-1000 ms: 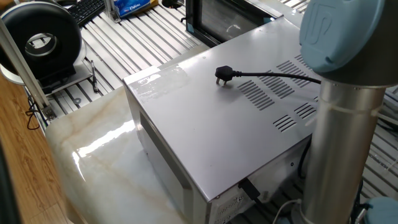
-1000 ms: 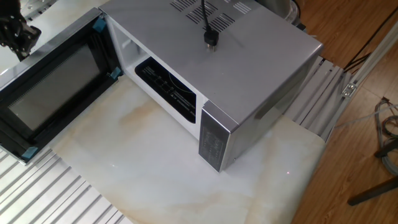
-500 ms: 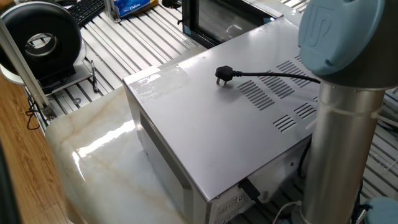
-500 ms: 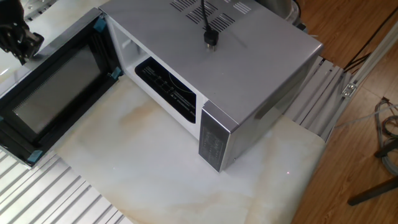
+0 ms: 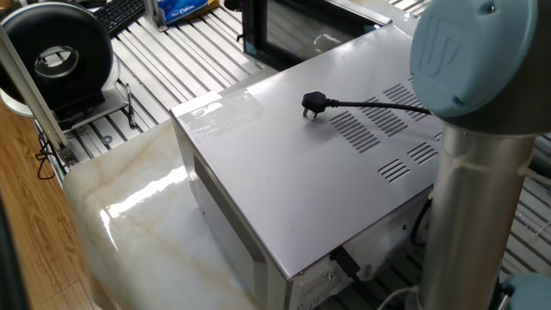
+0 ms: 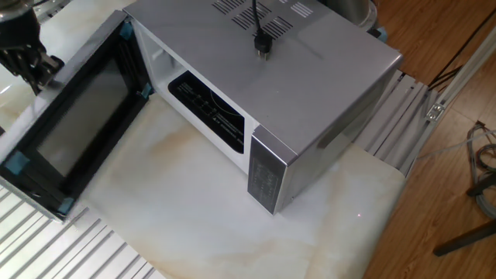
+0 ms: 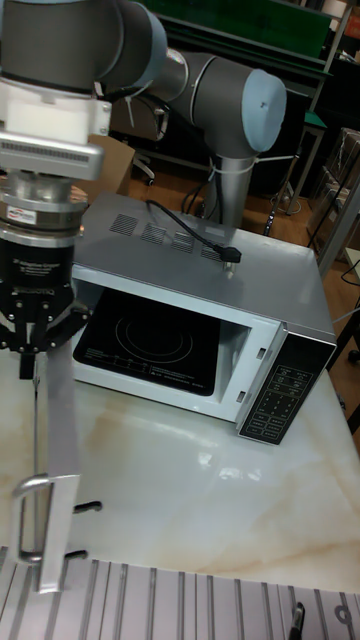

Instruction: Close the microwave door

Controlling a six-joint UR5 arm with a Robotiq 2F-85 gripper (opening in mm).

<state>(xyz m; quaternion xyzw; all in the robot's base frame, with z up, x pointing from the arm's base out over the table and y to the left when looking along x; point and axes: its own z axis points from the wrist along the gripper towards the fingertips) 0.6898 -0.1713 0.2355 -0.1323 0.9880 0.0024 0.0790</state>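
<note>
The microwave [image 6: 310,70] is a silver-grey box on a marble tabletop [image 6: 194,209], with its black plug [image 6: 262,48] lying on top. The microwave door [image 6: 77,124] stands partly open at the left, hinged at the cavity's left side. In the tall fixed view the microwave door [image 7: 55,440] shows edge-on, with a handle near its bottom. My gripper [image 7: 30,365] presses against the door's outer edge, fingers together with nothing between them. In the other fixed view my gripper [image 6: 35,66] touches the door's far top edge. From behind, only the door's top [image 5: 301,21] shows past the microwave [image 5: 293,172].
My arm's grey column [image 5: 478,189] stands right behind the microwave. A round black device [image 5: 56,56] and a keyboard [image 5: 120,13] lie on the slatted metal bench beyond the marble. Slatted metal [image 6: 70,248] borders the marble in front of the door.
The door has swung toward the microwave's front, its free end coming nearer the cavity. My gripper has moved along with the door's edge.
</note>
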